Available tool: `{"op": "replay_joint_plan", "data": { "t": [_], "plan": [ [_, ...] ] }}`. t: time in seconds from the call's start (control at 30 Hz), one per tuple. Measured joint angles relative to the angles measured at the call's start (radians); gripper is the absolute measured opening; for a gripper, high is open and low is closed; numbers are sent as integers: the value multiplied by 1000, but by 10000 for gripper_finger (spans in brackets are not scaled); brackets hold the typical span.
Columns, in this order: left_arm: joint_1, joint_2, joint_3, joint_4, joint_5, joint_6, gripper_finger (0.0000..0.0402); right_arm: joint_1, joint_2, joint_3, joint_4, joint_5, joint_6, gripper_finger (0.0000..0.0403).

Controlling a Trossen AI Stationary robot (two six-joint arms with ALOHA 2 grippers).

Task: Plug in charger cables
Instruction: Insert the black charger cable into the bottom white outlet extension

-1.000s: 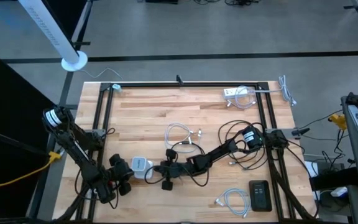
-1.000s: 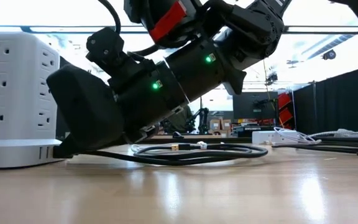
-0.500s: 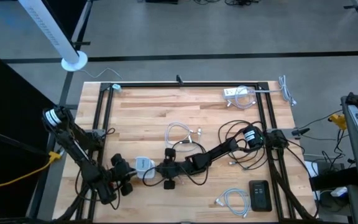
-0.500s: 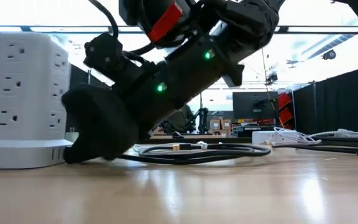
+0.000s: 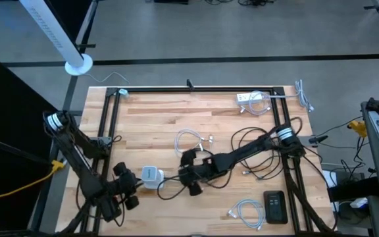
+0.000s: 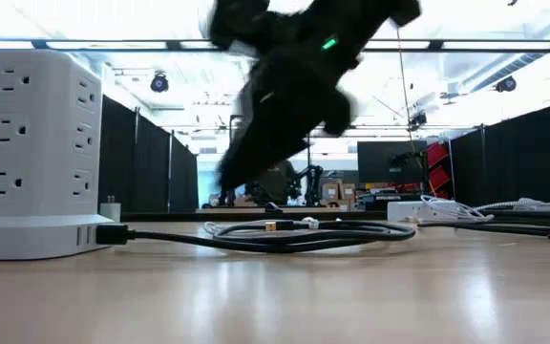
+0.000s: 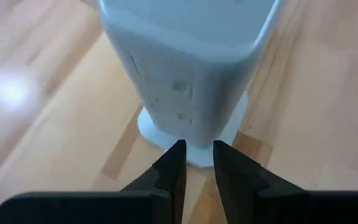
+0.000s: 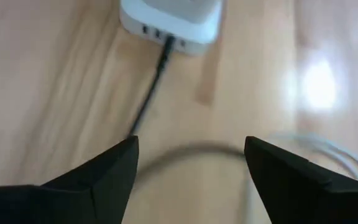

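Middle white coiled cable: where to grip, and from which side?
Grip the white coiled cable just behind its plug tips, with the hand coming straight down. It lies flat on the table, so there is likely no room to come in from the side, and the tips stick out free of the loop.

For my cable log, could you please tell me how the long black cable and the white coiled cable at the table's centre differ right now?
The long black cable has its plug tip seated in the base of the white tower adapter; the white coiled cable lies loose with its tips free. The black one trails in a wide loop, while the white one is a compact coil. Both rest on the wooden table, and no tool holds either.
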Motion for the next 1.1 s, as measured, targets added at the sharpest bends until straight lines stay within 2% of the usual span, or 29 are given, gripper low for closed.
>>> {"op": "replay_joint_plan", "data": {
  "t": [0.17,0.23,0.37,0.47,0.57,0.63,0.87,1.1],
  "plan": [
    [0,-45,155,-160,-5,5,64,-50,-192,-149,-114,18,76,262],
    [0,-62,199,-180,-41,32,64,-74,-263,-208,-192,-5,128,254],
    [2,-83,246,-164,-260,170,64,-88,-382,-315,-321,-141,165,239],
    [6,-84,261,-155,-429,285,64,-64,-446,-393,-354,-246,212,228],
    [12,-84,259,-153,-529,338,64,-14,-476,-458,-355,-272,265,218],
    [19,-84,249,-156,-547,340,64,26,-476,-487,-376,-273,299,216],
    [29,-84,238,-154,-517,295,64,168,-475,-502,-575,-239,450,228],
    [46,-84,238,-159,-586,316,64,229,-466,-584,-523,-184,568,220]
  ]
}}
